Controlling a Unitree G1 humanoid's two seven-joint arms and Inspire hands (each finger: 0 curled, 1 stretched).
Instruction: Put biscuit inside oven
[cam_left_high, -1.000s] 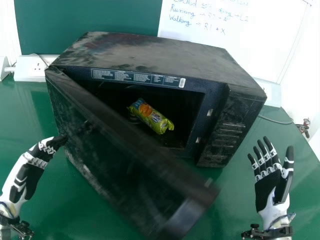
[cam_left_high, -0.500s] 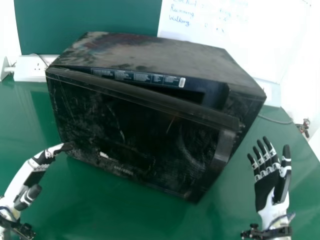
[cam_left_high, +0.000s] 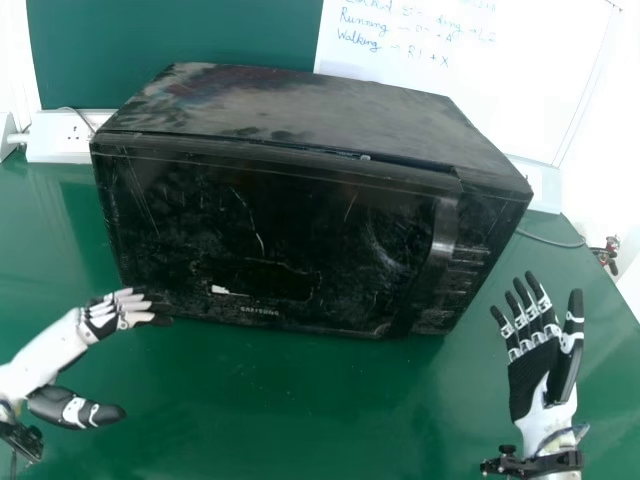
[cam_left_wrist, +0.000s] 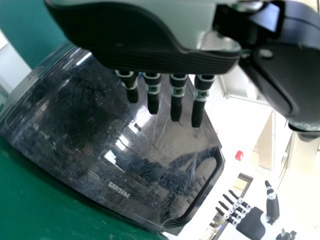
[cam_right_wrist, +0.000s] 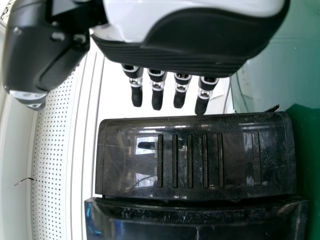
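Facing you, oven (cam_left_high: 300, 105): stood boxy and black, glossy on the front but dull and smudged on top.
Door (cam_left_high: 190, 240): lay across the front, nearly flush, a thin gap along its upper edge; scratches and a small pale mark (cam_left_high: 225, 290) showed on it.
Control panel (cam_right_wrist: 230, 160): carried a row of slim parallel bars beside the door.
Oven's facing: its front looked toward you, turned slightly to your left.
Oven's long axis: ran across the head view, the right end sitting a little lower.
Oven's place: it rested upright on the tabletop (cam_left_high: 260, 410), between your two hands.
Biscuit: hidden, so you could not tell where it lay.
Tabletop: was green, with reflected light on it.
Room: you had a green board (cam_left_high: 200, 30) behind on the left, a whiteboard (cam_left_high: 540, 80) with handwriting behind on the right, a white socket panel (cam_left_high: 75, 135) at the left and a cable (cam_left_high: 555, 238) at the right.
Left hand (cam_left_high: 102, 315): was open at the door's lower left corner, thumb spread away; you could not tell whether its fingertips touched.
Right hand (cam_left_high: 533, 375): was open to the right of the oven, fingers extended, holding nothing.
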